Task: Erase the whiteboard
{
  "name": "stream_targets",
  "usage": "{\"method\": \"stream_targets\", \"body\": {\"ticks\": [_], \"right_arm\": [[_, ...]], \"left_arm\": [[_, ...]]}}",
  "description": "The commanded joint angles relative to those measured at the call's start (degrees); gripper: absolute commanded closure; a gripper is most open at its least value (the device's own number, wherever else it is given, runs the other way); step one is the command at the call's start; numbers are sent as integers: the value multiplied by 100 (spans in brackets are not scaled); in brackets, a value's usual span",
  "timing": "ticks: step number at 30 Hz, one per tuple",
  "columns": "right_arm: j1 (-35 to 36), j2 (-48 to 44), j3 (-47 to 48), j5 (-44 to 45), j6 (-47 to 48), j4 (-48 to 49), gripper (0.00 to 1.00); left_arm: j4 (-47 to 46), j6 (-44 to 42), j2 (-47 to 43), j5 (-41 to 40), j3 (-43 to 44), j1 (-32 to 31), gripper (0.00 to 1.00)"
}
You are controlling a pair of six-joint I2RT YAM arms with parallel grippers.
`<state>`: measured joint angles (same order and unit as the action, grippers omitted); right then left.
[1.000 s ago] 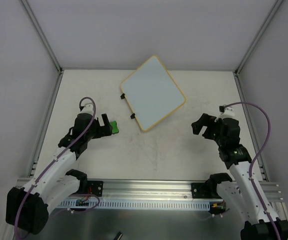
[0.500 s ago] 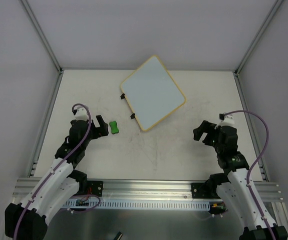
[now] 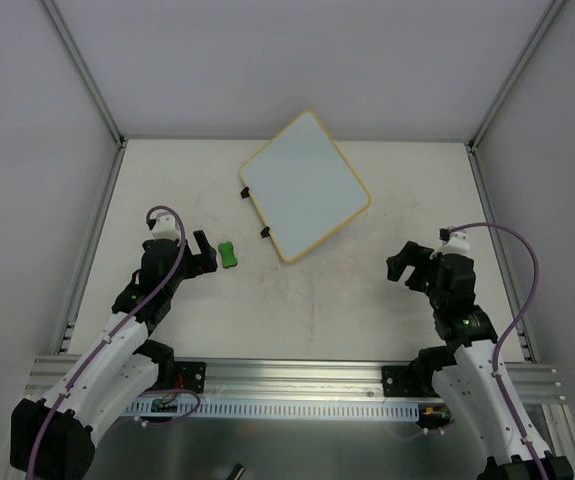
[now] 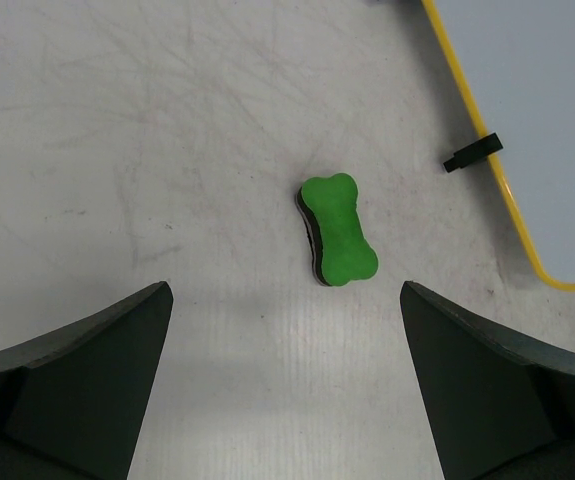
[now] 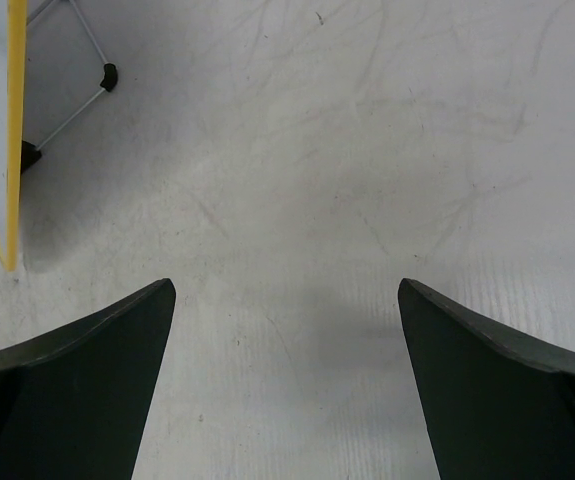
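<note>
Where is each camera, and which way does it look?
Top camera: above and behind the arms, looking down at the table, whiteboard and green eraser; shows both arms, left claw and right claw open.
Left wrist camera: on the left arm, looking down at the eraser; its fingers show.
Right wrist camera: on the right arm, looking down at bare table; its fingers show.
Shared: all three see the whiteboard's yellow frame.

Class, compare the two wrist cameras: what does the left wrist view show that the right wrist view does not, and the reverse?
Only the left wrist view shows the green bone-shaped eraser block, lying flat. Only the right wrist view shows thin grey rods ending in a black foot. Both show the flat white whiteboard with its yellow frame and the scuffed pale table.
</note>
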<state>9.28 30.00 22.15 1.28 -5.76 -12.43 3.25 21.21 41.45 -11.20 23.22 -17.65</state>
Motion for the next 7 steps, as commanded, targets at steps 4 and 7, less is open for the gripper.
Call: {"method": "stream_targets", "body": {"ticks": [4,7], "right_arm": [[-14,-38,79,74,-22,232,1],[-14,-55,79,65,-48,241,1]], "left_arm": [[-210,-100,-41,-146,60,-28,1],[-219,-108,-41,-137,68,-28,1]]}}
